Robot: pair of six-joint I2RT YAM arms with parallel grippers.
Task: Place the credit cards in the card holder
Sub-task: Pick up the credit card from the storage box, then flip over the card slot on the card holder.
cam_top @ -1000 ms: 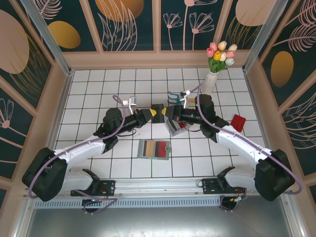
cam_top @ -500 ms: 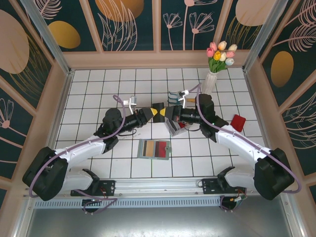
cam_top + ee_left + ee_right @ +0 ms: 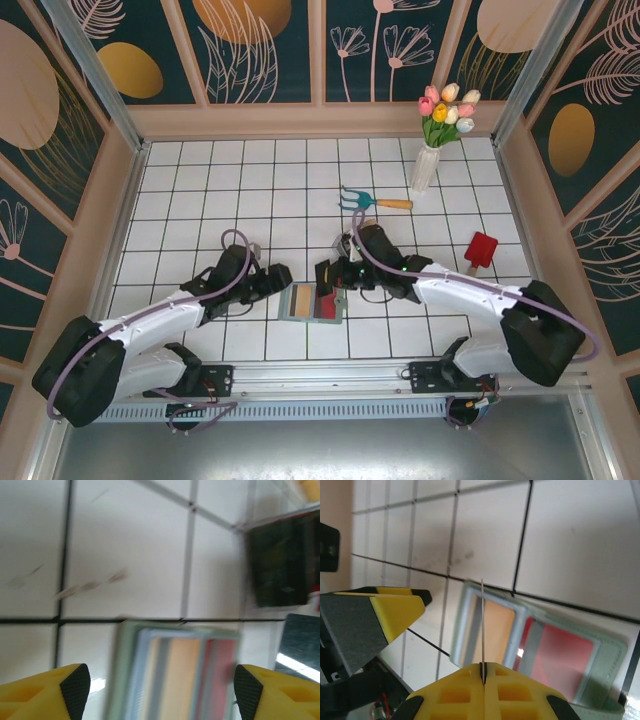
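While the right claw [image 3: 483,669] is pressed together on a credit card [image 3: 482,620], the card stands edge-on, its long axis lying across the fingertips over the open card holder [image 3: 341,310]. The holder lies lengthwise left-right on the near surface [image 3: 200,180]. The left claw [image 3: 160,685] is spread beside it. Both claws met farther out earlier, the left one closed.

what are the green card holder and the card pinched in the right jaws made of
Sage-green flat card holder: probably matte faux leather or fabric, its border soft and unglossy. Thin edge-on card: likely stiff plastic: a straight, unbent line.
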